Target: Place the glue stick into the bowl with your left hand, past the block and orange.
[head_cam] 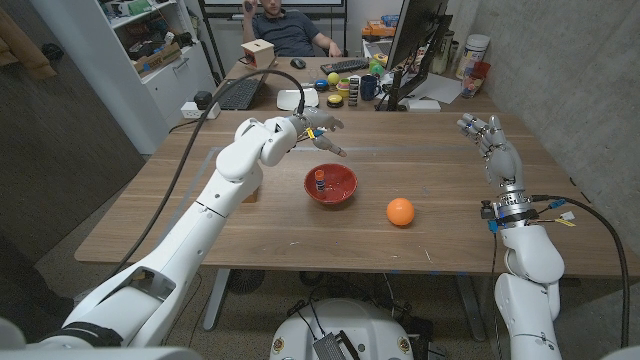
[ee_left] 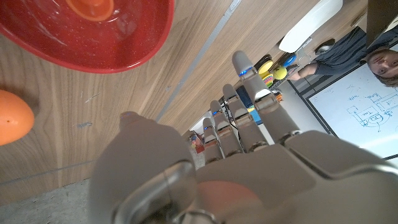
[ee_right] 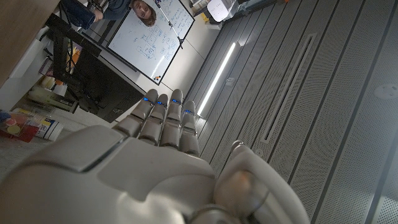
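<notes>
Wooden table (head_cam: 230, 230) carries a red bowl (head_cam: 331, 184) and orange (head_cam: 400, 211); left hand (head_cam: 318, 128) and right hand (head_cam: 490, 143) hover empty, fingers spread.

the left arm reaches far forward over the table, its forearm angled in toward the middle. the left hand (head_cam: 318, 127) hangs in the air at the end of it, fingers (ee_left: 249, 81) stretched out and a little apart, holding nothing as far as the wrist view lets one tell. the right arm stands bent at the elbow, forearm upright. the right hand (head_cam: 490, 140) is raised above its wrist, fingers (ee_right: 165, 121) straight, close together, and empty.
</notes>
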### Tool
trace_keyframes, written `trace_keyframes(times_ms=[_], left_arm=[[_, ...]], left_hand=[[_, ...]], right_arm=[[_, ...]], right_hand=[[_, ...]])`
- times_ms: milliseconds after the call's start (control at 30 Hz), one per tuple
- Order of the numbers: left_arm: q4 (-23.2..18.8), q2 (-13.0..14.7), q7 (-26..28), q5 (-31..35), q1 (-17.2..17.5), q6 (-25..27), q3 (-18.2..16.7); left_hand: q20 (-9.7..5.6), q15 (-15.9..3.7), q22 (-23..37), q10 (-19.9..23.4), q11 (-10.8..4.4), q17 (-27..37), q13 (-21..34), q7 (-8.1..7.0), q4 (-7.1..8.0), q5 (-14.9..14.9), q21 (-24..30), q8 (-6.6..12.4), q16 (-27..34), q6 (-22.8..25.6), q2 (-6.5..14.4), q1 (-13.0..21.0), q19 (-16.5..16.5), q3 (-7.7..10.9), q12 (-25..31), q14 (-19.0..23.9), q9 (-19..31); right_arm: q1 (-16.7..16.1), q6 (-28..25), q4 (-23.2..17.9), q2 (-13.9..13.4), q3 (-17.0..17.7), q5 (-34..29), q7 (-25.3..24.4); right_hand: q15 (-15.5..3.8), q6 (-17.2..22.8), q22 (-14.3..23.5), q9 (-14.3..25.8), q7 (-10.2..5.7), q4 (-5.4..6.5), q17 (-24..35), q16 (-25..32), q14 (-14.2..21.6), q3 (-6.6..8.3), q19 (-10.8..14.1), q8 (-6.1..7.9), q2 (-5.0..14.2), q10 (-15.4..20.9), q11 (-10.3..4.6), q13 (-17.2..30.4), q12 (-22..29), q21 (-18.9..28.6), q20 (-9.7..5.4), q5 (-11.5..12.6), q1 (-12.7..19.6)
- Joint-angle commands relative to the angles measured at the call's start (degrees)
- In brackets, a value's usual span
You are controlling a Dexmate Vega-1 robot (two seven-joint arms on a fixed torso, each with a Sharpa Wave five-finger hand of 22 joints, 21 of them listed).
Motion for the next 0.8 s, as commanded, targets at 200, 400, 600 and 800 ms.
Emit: trace_keyframes(times_ms=[200,400,600,800], left_arm=[[-1.5,-0.2,0.5,-0.7,0.0,-0.1,-1.0],[-1.5,-0.4,0.5,-0.7,-0.2,0.0,-1.1],[-1.6,-0.5,0.8,-1.0,-0.1,0.3,-1.5],[-2.4,-0.6,2.8,-1.5,0.2,0.0,-2.2]], left_hand=[[1.32,-3.65,0.1,-0.8,0.76,0.2,0.3,0.05,0.15,0.4,-1.0,0.74,0.1,-0.3,-0.1,-1.5,-2.0,-1.37,0.2,-2.0,-0.1],[2.96,-3.21,0.1,-1.2,0.46,0.2,0.3,0.34,0.28,0.6,-2.3,1.33,0.0,0.6,0.2,-2.3,-4.6,-1.86,0.3,-3.3,-0.2],[3.41,-2.91,0.2,-2.3,0.77,0.2,0.3,0.79,0.39,0.8,-3.3,0.88,0.1,-1.1,0.4,-3.3,-6.4,-2.46,0.2,-4.2,-0.3],[3.72,-2.22,0.2,-5.2,0.93,0.2,0.3,1.25,0.34,1.1,-4.7,1.07,-0.5,-1.7,0.8,-4.3,-9.1,-3.24,-0.2,-8.1,-0.3]], right_arm=[[0.1,-0.4,0.1,0.0,0.0,-0.4,-0.2],[0.1,-0.6,0.2,-0.1,0.1,-0.5,-0.1],[0.2,-0.3,0.7,-0.2,0.4,0.2,0.1],[0.8,0.1,1.8,-0.3,0.3,0.5,0.4]], right_hand=[[-0.44,0.6,0.3,0.3,-0.24,0.1,0.1,0.2,0.6,-0.37,0.6,0.46,0.12,0.5,-0.37,0.3,0.5,-0.4,-0.28,0.1,0.3],[-0.42,0.7,0.3,0.4,-0.34,0.12,0.1,0.2,0.6,-0.42,0.6,0.46,0.11,0.6,-0.46,0.3,0.5,-0.5,-0.34,0.1,0.3],[-0.49,0.7,0.3,0.4,-0.57,0.14,0.1,0.2,0.7,-0.48,0.6,0.46,0.1,0.6,-0.6,0.3,0.5,-0.5,-0.37,0.1,0.3],[-0.46,0.7,0.3,0.4,-0.55,0.15,0.1,0.2,0.7,-0.53,0.6,0.43,0.09,0.6,-0.59,0.3,0.5,-0.6,-0.37,0.1,0.3]])
